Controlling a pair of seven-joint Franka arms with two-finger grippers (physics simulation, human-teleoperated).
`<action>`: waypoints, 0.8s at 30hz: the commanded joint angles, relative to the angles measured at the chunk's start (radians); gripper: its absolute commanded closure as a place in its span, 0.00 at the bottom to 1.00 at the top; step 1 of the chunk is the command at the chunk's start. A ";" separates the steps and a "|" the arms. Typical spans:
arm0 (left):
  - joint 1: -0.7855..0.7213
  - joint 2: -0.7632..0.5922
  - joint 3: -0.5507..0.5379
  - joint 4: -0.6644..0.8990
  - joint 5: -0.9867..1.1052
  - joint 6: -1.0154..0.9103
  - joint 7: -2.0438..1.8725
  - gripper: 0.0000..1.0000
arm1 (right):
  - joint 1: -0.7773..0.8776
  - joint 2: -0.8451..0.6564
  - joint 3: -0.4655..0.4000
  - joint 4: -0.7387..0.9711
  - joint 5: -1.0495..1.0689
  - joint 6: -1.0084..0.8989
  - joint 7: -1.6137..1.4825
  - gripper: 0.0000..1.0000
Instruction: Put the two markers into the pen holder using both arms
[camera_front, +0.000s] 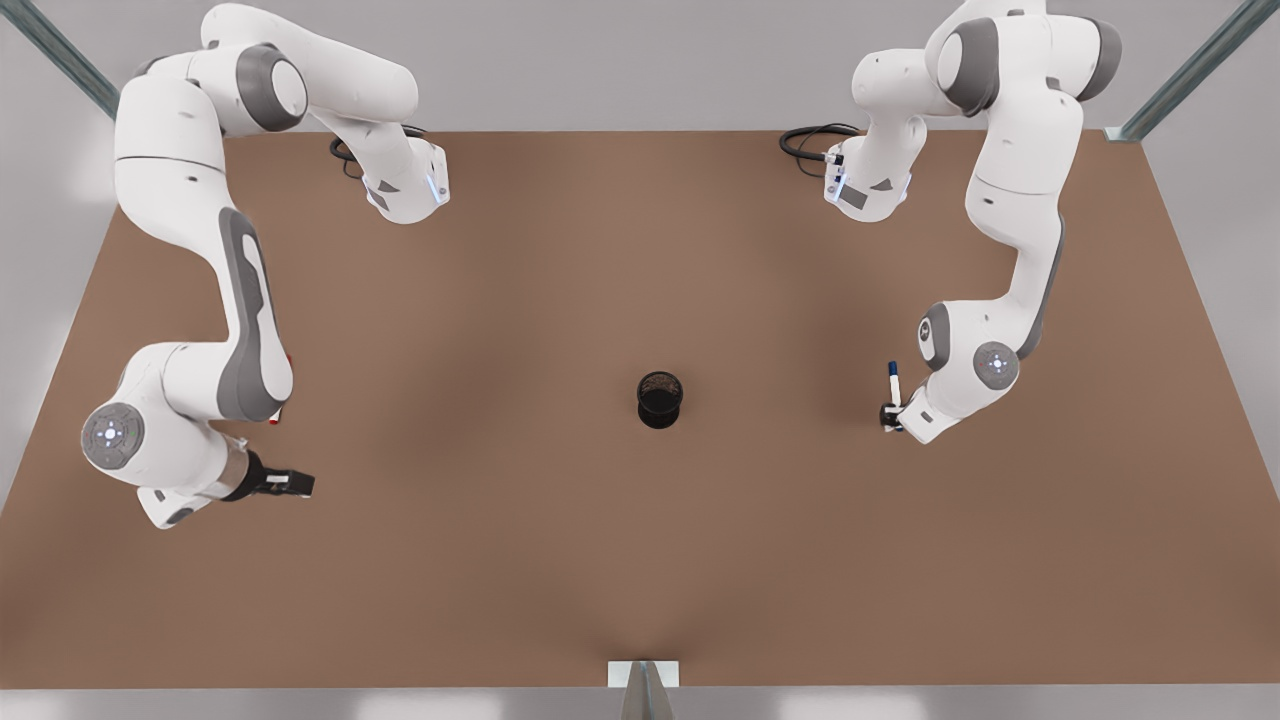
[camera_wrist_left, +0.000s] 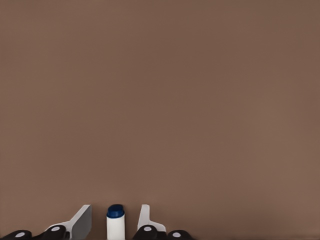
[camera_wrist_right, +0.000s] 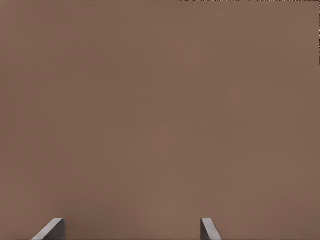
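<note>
Low at the centre of my left wrist view, the slim white-barrelled marker with the dark blue cap (camera_wrist_left: 115, 222) stands between my left gripper (camera_wrist_left: 115, 222)'s pale fingers (camera_wrist_left: 80, 220). There is a sliver of gap on each side, so I'd call them closing round it rather than clamped; whether they touch it I can't tell. In the front view that same gripper (camera_front: 889, 412) sits at centre right, the blue-capped marker (camera_front: 893, 381) poking up from it.

To do this well, I judge: pinch squarely on the barrel below the cap, lift straight, then carry it across to the small black mesh cylinder of a pen holder (camera_front: 660, 398), standing mid-frame, well apart from me, and release only when the marker hangs over its dark mouth.

My right gripper (camera_front: 290, 485), lower left in the front view, holds its fingers (camera_wrist_right: 50, 229) wide apart over bare brown table (camera_front: 500, 300), gripping nothing. A fleck of red (camera_front: 276, 420) beside that arm may be the red-capped marker; too hidden to say.
</note>
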 joint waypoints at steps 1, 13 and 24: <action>0.000 0.000 0.000 0.002 0.001 0.007 0.090 0.46 | -0.002 0.008 0.000 0.001 -0.014 0.075 -0.020 0.00; 0.000 0.011 0.000 0.004 0.001 0.013 0.090 0.58 | -0.025 0.124 -0.006 -0.071 -0.095 0.193 -0.011 0.00; -0.009 -0.012 0.000 0.017 -0.001 0.001 0.044 0.79 | -0.305 0.111 0.063 -0.191 -0.126 0.204 -0.153 0.00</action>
